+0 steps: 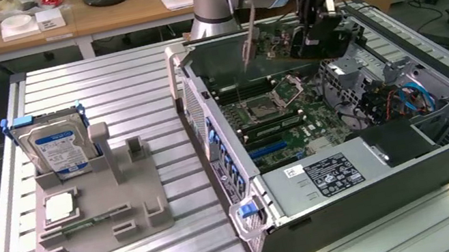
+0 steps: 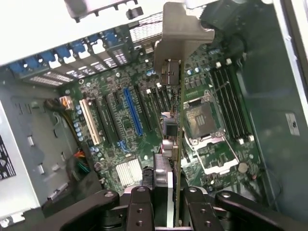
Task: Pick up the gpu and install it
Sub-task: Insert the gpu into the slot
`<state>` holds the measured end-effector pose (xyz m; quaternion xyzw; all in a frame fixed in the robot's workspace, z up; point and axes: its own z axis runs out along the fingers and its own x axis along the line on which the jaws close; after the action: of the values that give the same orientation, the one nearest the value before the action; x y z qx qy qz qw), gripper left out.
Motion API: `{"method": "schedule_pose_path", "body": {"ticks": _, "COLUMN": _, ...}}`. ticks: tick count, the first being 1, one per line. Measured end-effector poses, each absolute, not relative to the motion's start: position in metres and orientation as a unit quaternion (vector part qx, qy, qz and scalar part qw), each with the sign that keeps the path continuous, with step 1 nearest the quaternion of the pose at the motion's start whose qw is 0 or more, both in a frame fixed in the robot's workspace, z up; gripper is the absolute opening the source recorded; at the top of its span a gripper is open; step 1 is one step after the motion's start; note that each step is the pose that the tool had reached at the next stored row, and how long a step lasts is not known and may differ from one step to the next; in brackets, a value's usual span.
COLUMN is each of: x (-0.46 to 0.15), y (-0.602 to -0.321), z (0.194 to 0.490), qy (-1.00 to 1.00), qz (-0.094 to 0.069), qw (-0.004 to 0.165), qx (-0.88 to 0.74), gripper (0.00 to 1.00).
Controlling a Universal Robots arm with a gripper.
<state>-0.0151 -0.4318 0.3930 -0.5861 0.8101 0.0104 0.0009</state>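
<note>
Claw (image 2: 166, 195) grips gpu (image 2: 173, 130) edge-on, clear above motherboard (image 2: 120, 120).

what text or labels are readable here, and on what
Nothing reads clearly.
hard drive label: blue-white, print blurred.
power supply label: white print on black, too small.
case sticker: too small.
desk cards: blurred.
gpu in the claw: no legible print.

One gpu (image 1: 274, 48), held in one end effector (image 2: 167, 202); one open computer case (image 1: 351, 214) beneath it; well apart from it, one hard drive (image 1: 57, 148), one CPU chip (image 1: 59, 207), one grey holder (image 1: 142, 206); one counter (image 1: 106, 84).
</note>
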Motion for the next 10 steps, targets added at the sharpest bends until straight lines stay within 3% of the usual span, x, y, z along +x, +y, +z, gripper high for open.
{"method": "schedule_pose_path", "body": {"ticks": 10, "x": -0.0151, "y": -0.4313, "z": 0.3848, "qy": 0.788, "qz": 0.010, "qw": 0.002, "qx": -0.616, "gripper": 0.28}}
